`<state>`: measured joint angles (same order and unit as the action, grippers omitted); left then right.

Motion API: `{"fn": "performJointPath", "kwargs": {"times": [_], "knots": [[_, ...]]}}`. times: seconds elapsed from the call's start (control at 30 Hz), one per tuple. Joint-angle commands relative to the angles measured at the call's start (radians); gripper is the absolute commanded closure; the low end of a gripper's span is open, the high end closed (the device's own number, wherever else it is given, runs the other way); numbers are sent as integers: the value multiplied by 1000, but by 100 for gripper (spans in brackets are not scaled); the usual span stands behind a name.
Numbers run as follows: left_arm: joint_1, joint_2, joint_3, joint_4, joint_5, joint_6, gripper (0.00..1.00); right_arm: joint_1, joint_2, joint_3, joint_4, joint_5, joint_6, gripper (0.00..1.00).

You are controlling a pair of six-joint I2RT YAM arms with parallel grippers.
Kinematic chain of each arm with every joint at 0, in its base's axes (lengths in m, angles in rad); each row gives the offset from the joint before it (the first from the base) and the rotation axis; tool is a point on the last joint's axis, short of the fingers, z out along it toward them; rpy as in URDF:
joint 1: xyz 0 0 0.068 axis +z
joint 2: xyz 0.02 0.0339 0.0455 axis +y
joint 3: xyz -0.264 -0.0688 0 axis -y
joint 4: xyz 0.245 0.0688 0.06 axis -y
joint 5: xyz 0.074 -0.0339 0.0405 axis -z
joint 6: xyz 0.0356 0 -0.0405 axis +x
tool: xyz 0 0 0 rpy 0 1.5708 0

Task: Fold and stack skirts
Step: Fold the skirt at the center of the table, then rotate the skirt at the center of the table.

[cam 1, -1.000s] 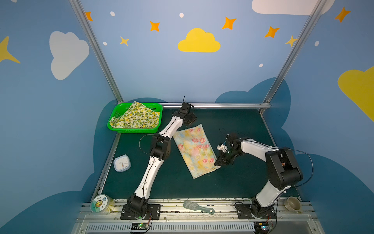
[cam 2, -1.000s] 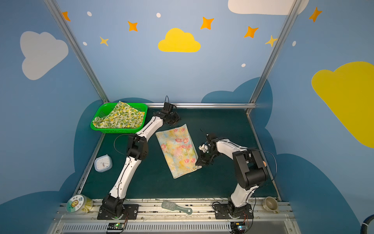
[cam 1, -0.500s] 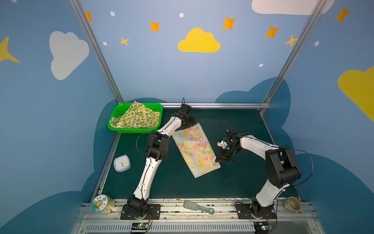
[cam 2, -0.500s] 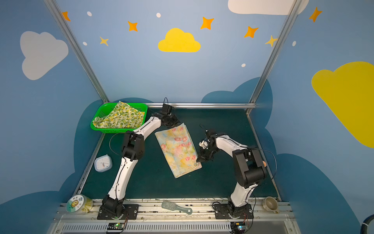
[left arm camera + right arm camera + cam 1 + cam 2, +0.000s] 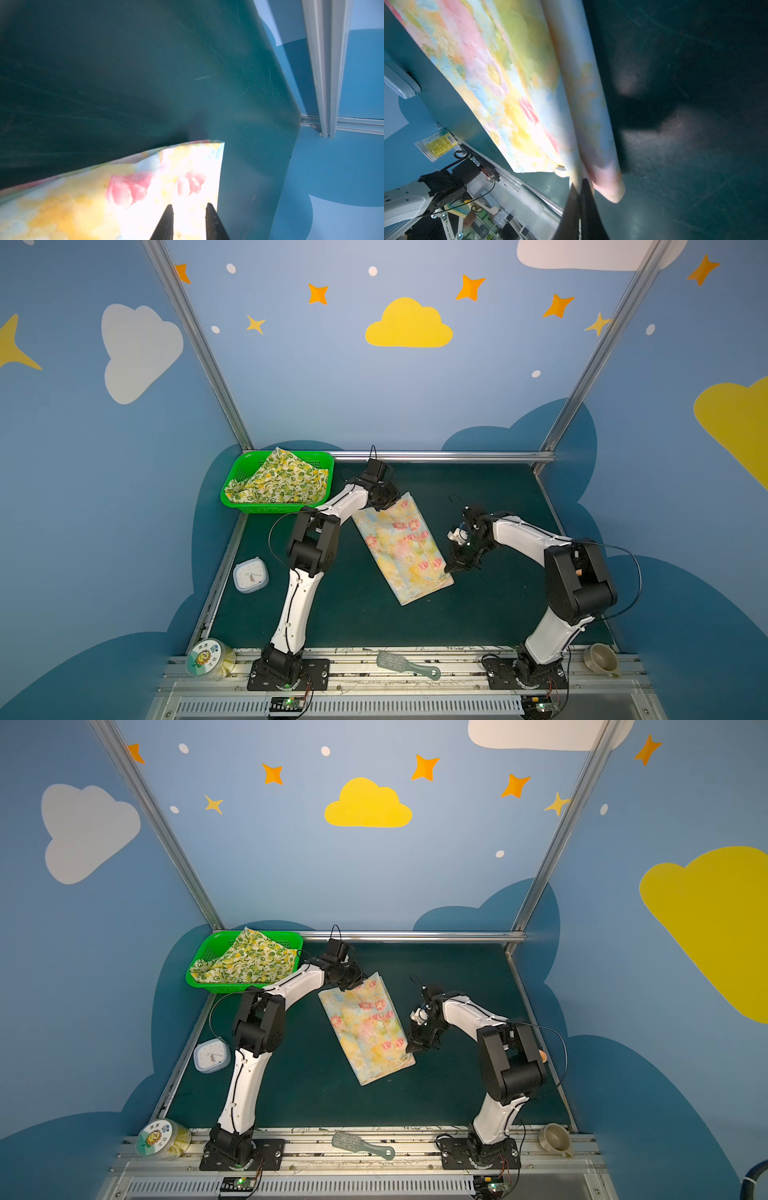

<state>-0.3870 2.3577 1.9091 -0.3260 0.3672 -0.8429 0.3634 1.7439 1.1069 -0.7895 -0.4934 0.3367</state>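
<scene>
In both top views the floral skirt [image 5: 401,547] lies flat on the dark green table [image 5: 478,497] between the two arms. It is a long folded rectangle set at a slant, pastel yellow and blue with pink flowers. The left gripper [image 5: 388,502] sits at its far corner and the right gripper [image 5: 451,570] at its near right edge. The lemon skirt [image 5: 278,483], cream with yellow lemons and green leaves, is crumpled in the green basket [image 5: 266,509] at the far left corner. A clock [image 5: 250,576] lies on the table's left side, and blue walls painted with clouds and stars enclose the scene. In the left wrist view the black fingers [image 5: 166,222] stand a little apart over the brightly lit floral cloth [image 5: 83,203] near its corner; I cannot tell whether they touch it. Beyond lie bare table [image 5: 124,72] and an aluminium post [image 5: 324,62]. In the right wrist view the fingers [image 5: 586,199] are pressed together, pinching the skirt's [image 5: 500,72] edge, which curls up into a soft roll above the table [image 5: 695,145].
</scene>
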Motion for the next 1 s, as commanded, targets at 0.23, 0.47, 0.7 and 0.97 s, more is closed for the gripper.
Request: {"fn": "performJointPath", "kwargs": {"times": [0.23,0.47,0.7,0.97], "knots": [[-9,-135,-150,39,32,32,72,57,-117,26,-82,174,38,78],[-7,-213,-256,36,24,64,74,181,-196,16,-32,178,110,80],[-21,-208,-349,64,61,82,80,194,-109,-20,118,115,183,100],[-21,-120,-355,45,99,93,86,171,8,-27,163,156,211,100]]}}
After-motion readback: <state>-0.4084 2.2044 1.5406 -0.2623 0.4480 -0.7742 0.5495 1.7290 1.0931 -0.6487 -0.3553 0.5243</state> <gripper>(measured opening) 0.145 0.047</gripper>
